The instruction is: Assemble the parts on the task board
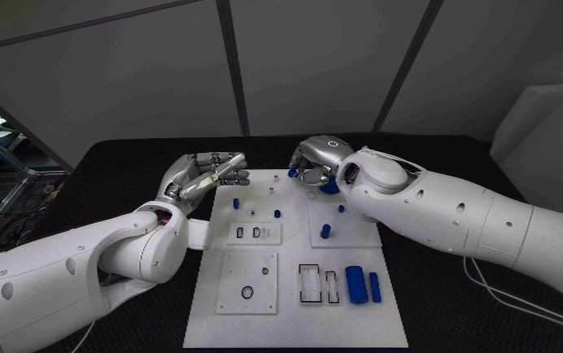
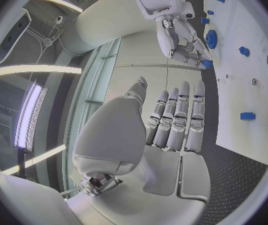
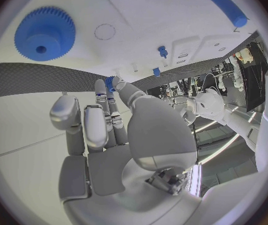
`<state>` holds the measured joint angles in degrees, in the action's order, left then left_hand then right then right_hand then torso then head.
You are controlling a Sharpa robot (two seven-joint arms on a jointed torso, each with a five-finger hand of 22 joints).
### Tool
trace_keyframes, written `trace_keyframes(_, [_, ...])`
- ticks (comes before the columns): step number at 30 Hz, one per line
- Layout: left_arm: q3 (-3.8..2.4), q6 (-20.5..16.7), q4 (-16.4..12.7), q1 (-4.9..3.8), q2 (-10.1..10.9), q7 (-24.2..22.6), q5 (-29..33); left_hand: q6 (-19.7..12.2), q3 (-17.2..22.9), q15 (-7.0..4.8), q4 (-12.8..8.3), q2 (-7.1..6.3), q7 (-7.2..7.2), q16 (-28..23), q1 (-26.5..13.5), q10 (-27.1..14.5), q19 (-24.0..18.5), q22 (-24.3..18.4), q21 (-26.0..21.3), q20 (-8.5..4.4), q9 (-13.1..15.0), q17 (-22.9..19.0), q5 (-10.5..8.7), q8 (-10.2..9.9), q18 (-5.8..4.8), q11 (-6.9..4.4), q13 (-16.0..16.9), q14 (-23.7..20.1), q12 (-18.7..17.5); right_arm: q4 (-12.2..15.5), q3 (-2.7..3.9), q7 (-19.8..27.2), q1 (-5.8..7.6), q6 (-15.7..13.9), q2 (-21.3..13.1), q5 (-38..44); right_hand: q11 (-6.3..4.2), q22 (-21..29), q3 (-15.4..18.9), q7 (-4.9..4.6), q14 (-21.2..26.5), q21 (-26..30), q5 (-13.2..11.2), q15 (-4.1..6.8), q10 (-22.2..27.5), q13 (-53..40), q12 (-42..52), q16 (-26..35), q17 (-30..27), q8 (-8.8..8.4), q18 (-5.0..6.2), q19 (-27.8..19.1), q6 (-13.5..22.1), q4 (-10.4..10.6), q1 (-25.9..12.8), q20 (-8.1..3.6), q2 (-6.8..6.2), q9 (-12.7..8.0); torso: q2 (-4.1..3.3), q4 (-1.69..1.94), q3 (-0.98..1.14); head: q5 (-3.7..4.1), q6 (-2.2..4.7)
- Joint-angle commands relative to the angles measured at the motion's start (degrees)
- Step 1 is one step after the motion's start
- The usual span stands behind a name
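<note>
The right hand (image 1: 315, 162) hovers at the task board's (image 1: 294, 320) far edge pinching a small blue part (image 1: 294, 172), nearer the blue gear (image 3: 44, 33) than the released left hand (image 1: 211, 172).

Black table (image 1: 457, 158) carries white task board (image 1: 294, 324), centred.

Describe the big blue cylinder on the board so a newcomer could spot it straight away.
Start at the white task board in the middle of the black table and go to its near right part. The big blue cylinder lies there beside a black-outlined slot. It is thicker than the slim blue rod on its right.
</note>
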<state>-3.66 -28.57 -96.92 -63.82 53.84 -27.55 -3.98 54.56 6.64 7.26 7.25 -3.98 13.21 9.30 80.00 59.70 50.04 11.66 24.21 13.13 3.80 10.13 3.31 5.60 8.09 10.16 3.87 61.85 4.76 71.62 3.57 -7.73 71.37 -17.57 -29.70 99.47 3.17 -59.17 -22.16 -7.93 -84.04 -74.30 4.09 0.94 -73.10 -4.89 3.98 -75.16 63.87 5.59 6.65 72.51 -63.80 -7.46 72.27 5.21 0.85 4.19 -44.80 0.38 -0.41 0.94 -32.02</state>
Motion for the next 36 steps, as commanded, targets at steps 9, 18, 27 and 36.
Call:
trace_keyframes(9, [-0.07,0.7,-0.1,-0.26,-0.2,-0.1,-0.2,-0.1,-0.1,0.11,-0.3,0.41,0.13,-0.3,-0.2,-0.4,-0.2,0.1,0.4,0.18,-0.1,0.1,-0.15,-0.4,2.17,0.04,-0.1,-0.5,-0.2,-5.8,0.02,1.1,0.26,-0.6,4.7,-1.5,0.24,-0.2,-0.4,0.66,-2.3,-0.3,0.1,0.14,0.0,0.0,-0.3,-0.4,0.2,-0.36,-0.78,0.3,-0.7,0.6,-0.5,-0.06,0.02,1.2,-0.33,0.18,-0.07,-0.21,-0.12])
trace_keyframes(18, [-0.08,0.7,-0.1,-0.48,-0.3,0.0,-0.2,-0.2,-0.1,0.13,-0.4,0.44,0.15,-0.4,-0.2,-0.4,-0.2,0.1,0.4,0.19,-0.1,0.1,-0.15,-0.4,2.17,0.05,-0.1,-0.5,-0.3,-7.2,-0.02,1.9,0.27,1.0,6.4,-1.9,0.30,-0.4,-0.5,0.61,-2.3,-0.4,0.4,0.10,0.0,0.0,-0.3,-0.6,0.4,-0.46,-0.81,0.3,-0.7,0.8,-0.5,-0.02,-0.14,1.3,-0.35,0.15,-0.05,-0.58,-0.44])
trace_keyframes(27, [-0.09,0.8,-0.1,-0.75,-0.4,0.0,-0.2,-0.2,-0.1,0.13,-0.4,0.44,0.15,-0.4,-0.2,-0.4,-0.2,0.1,0.4,0.19,-0.1,0.1,-0.15,-0.4,2.17,0.05,-0.1,-0.5,-0.3,-8.3,-0.05,1.8,0.27,2.1,7.7,-2.3,0.33,-0.4,-0.5,0.57,-2.3,-0.5,0.5,0.07,0.1,0.0,-0.4,-0.7,0.6,-0.52,-0.81,0.3,-0.6,0.9,-0.6,0.00,-0.20,1.3,-0.39,0.18,-0.05,-0.58,-0.52])
trace_keyframes(36, [-0.09,0.8,0.0,-0.98,-0.4,0.0,-0.2,-0.2,-0.1,0.13,-0.4,0.44,0.15,-0.4,-0.2,-0.4,-0.2,0.1,0.4,0.19,-0.1,0.1,-0.15,-0.4,2.17,0.05,-0.1,-0.5,-0.3,-8.7,-0.09,1.4,0.27,3.8,8.2,-2.3,0.37,-0.5,-0.5,0.51,-2.3,-0.5,0.6,0.04,0.2,0.0,-0.4,-0.8,0.6,-0.60,-0.82,0.3,-0.6,1.0,-0.6,0.02,-0.28,1.3,-0.44,0.16,0.01,-0.66,-0.63])
